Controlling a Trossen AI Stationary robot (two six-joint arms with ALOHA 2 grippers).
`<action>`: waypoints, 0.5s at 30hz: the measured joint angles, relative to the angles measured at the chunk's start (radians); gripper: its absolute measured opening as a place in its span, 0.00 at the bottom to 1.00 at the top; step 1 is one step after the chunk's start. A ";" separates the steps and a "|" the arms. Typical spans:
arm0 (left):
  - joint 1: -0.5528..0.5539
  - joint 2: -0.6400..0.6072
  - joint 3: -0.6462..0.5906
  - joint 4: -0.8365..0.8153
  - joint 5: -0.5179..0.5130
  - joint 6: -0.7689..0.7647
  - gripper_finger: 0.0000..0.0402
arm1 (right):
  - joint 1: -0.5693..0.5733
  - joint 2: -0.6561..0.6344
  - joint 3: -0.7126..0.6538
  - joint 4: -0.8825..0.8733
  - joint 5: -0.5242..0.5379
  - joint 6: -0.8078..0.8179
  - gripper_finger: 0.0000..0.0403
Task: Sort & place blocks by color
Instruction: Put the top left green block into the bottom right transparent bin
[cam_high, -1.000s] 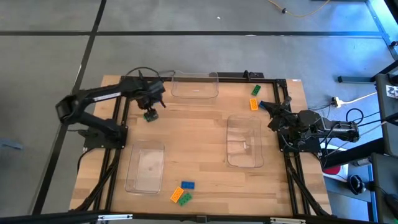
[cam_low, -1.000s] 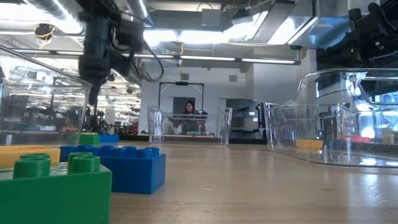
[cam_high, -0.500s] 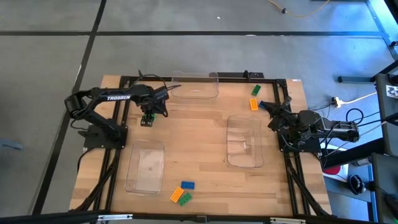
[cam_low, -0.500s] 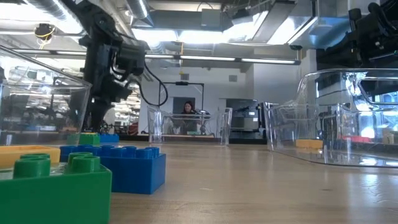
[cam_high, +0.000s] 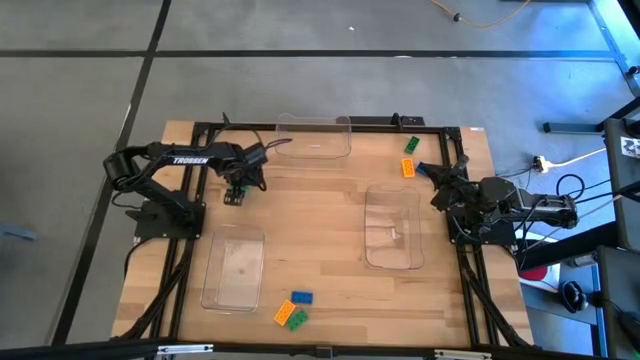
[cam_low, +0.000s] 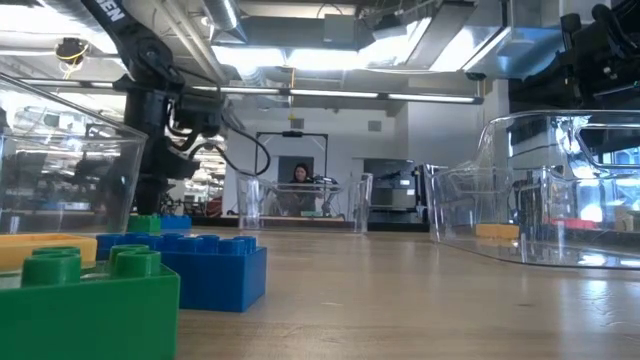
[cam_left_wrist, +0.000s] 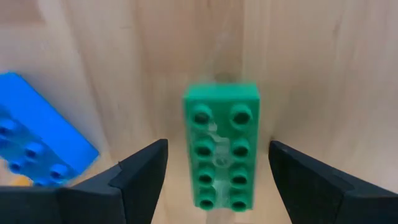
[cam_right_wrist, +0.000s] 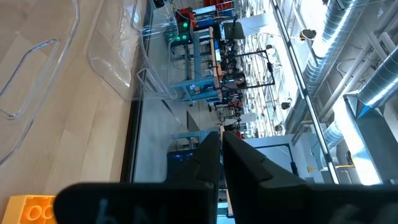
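Green block (cam_left_wrist: 220, 147) between left pincer (cam_left_wrist: 217, 171) fingers

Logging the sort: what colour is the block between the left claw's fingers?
Green block, clearest in the left wrist view.

In the left wrist view a blue block (cam_left_wrist: 38, 138) is cut off by the picture's edge, and an orange scrap (cam_left_wrist: 23, 181) beside it is too small to identify. From above, the left pincer (cam_high: 234, 193) hides whatever lies beneath it.
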 joint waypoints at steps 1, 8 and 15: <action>0.000 -0.001 -0.004 0.004 0.000 0.000 0.67 | 0.000 0.000 0.000 0.000 0.000 0.000 0.06; -0.001 -0.003 -0.016 0.014 0.008 -0.018 0.48 | 0.000 0.000 0.000 0.000 0.000 0.000 0.06; 0.000 -0.011 0.008 -0.032 -0.055 -0.092 0.31 | 0.000 0.000 0.000 0.000 0.000 0.000 0.06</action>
